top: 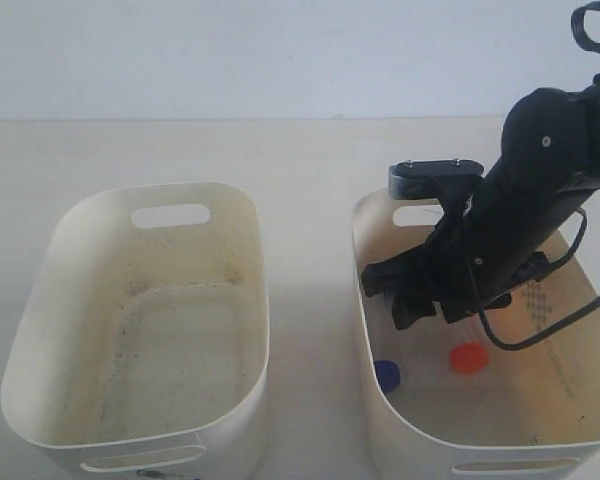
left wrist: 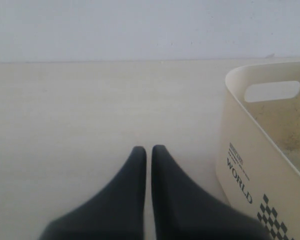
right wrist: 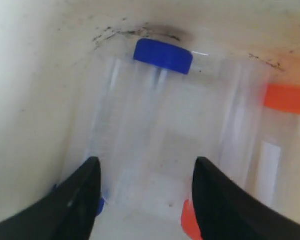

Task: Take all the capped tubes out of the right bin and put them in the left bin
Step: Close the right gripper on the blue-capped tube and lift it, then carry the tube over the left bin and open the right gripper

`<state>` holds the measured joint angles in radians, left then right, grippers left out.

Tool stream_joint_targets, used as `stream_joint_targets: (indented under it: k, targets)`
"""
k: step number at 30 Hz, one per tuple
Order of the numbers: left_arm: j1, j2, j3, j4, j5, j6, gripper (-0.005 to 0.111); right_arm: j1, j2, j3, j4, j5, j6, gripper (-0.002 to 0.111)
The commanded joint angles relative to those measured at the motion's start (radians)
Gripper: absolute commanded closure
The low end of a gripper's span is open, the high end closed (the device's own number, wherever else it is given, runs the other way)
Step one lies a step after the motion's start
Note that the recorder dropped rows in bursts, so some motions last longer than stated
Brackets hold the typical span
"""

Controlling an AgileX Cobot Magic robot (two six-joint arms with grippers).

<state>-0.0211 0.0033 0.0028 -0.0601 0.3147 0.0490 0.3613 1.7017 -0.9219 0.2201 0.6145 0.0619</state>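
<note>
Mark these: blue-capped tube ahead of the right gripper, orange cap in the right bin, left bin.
blue-capped tube [right wrist: 163,56], right wrist view, on its blue cap.
orange cap [top: 468,357], exterior view, on the cap's top.
left bin [top: 170,245], exterior view, on the inner back wall.

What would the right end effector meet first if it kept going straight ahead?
Most likely the blue-capped tube, lying ahead between the right end effector's open fingers; depth is unclear.

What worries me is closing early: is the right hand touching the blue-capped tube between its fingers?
Cannot tell. Right wrist view: the open right hand straddles the blue-capped tube, whose clear walls blur beside the fingers.
</note>
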Motion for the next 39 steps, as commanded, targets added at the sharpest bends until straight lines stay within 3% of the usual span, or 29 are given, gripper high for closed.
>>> stream_joint_targets:
  k: [1,13,15,19,20,34,39]
  targets:
    - [0.001,-0.003,-0.003,-0.010,-0.008,0.005,0.102,-0.002,0.021,0.002,0.007,-0.009,-0.008,0.054]
    - [0.001,-0.003,-0.003,-0.010,-0.008,0.005,0.102,-0.002,0.125,0.002,0.019,-0.046,-0.008,0.058]
    - [0.001,-0.003,-0.003,-0.010,-0.008,0.005,0.102,-0.002,0.129,0.002,0.019,-0.049,-0.008,0.067]
    - [0.001,-0.003,-0.003,-0.010,-0.008,0.005,0.102,-0.002,0.120,0.002,0.019,-0.050,-0.008,0.104]
    - [0.001,-0.003,-0.003,-0.010,-0.008,0.005,0.102,-0.002,0.115,0.002,0.019,-0.050,-0.008,0.108]
    - [0.001,-0.003,-0.003,-0.010,-0.008,0.005,0.102,-0.002,-0.168,-0.088,0.010,0.141,-0.012,0.108]
    - [0.001,-0.003,-0.003,-0.010,-0.008,0.005,0.102,-0.002,-0.272,-0.092,0.192,0.198,-0.144,0.108]
